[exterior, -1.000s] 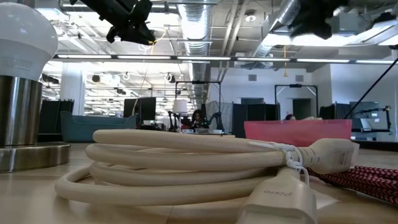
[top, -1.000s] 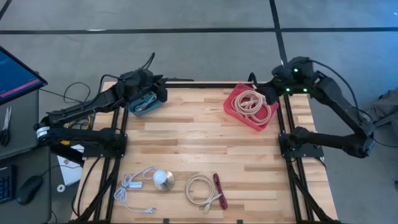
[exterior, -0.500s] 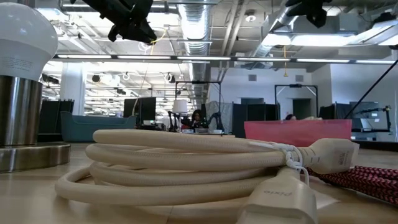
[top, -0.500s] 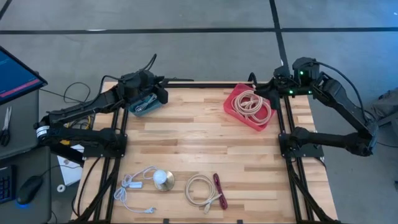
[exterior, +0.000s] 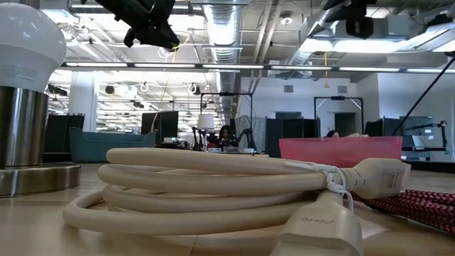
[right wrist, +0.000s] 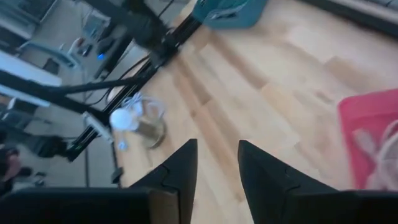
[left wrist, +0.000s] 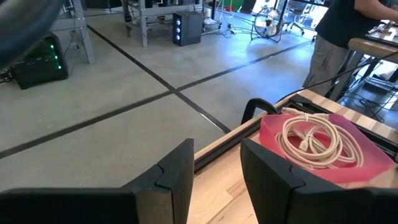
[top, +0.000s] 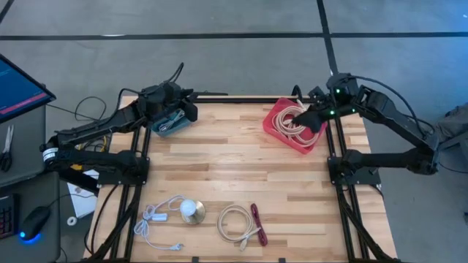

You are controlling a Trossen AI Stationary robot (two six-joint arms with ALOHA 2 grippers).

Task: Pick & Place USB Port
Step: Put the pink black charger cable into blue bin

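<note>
Over the red tray (top: 284, 133), right gripper (top: 310, 119) hovers, fingers parted and empty; left gripper (top: 180, 115) likewise by the teal bin (top: 170, 124). Judged step: between picks; next calls for reaching the cream cable (top: 235, 221).

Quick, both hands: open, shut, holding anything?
Left hand: open, empty, above the teal bin.
Right hand: open, empty, over the red bin of coiled cable.

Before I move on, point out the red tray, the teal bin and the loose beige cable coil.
red tray (top: 311, 142), high view, its bare near corner.
teal bin (top: 169, 128), high view, its near wall.
beige cable coil (top: 233, 220), high view, the loop's left side.
</note>
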